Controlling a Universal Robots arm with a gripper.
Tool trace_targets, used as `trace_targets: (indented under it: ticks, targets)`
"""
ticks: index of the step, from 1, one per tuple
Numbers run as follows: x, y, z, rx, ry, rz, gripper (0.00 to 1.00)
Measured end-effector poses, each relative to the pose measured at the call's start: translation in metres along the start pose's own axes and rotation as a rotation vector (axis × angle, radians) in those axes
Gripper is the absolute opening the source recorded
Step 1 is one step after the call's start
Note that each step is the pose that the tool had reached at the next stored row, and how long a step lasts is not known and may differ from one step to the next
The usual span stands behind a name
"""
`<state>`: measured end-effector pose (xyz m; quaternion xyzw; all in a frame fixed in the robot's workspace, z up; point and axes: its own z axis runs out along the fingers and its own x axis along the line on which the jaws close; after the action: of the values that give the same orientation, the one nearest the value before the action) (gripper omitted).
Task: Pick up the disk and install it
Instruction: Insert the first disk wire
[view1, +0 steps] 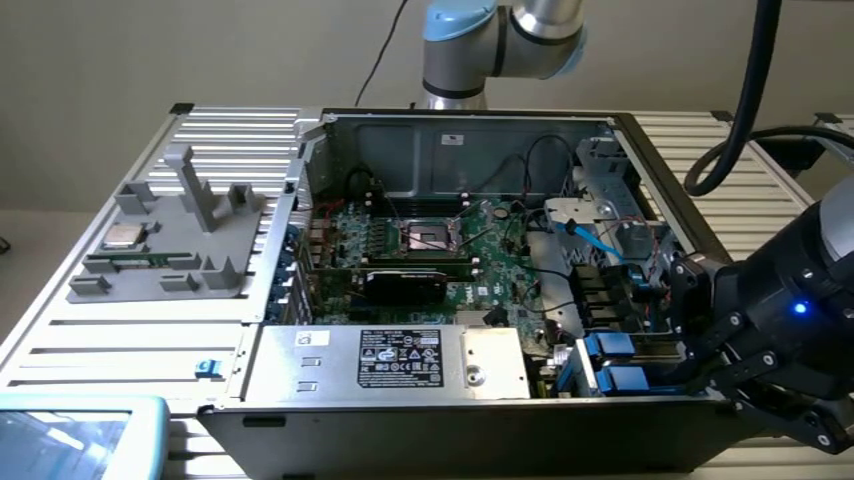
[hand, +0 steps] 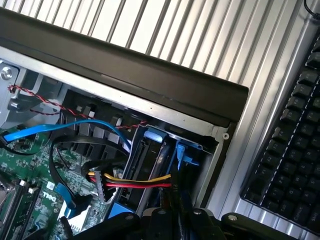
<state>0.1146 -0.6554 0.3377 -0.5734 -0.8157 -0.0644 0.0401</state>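
While the end effector (hand: 176, 219) is clenching the disk (hand: 183, 153) edge-on, that disk is sitting well down in the corner drive bay (hand: 142, 165) of the computer case (hand: 150, 75); pickup done, final seating seemingly remaining.

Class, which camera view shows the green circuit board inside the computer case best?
The exterior view: the green circuit board lies open from above, central socket and black card visible. The wrist view catches one corner of the green circuit board, crossed by a black cable.
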Motion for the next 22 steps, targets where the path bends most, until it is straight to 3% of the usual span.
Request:
trace_targets:
  ticks: [6, 15, 16, 17, 20, 22]
  targets:
    - [0.008, 0.0031, 0.0018, 0.0041, 0.0044, 0.003, 0.17]
    - [0.017, 0.0065, 0.0046, 0.0203, 0.0104, 0.014, 0.17]
    - [0.017, 0.0064, 0.0047, 0.0235, 0.0095, 0.017, 0.17]
    - [0.018, 0.0064, 0.0045, 0.0273, 0.0047, 0.02, 0.17]
    - [0.018, 0.0064, 0.0046, 0.0384, -0.0142, 0.027, 0.17]
    - [0.018, 0.0064, 0.0046, 0.0389, -0.0155, 0.027, 0.17]
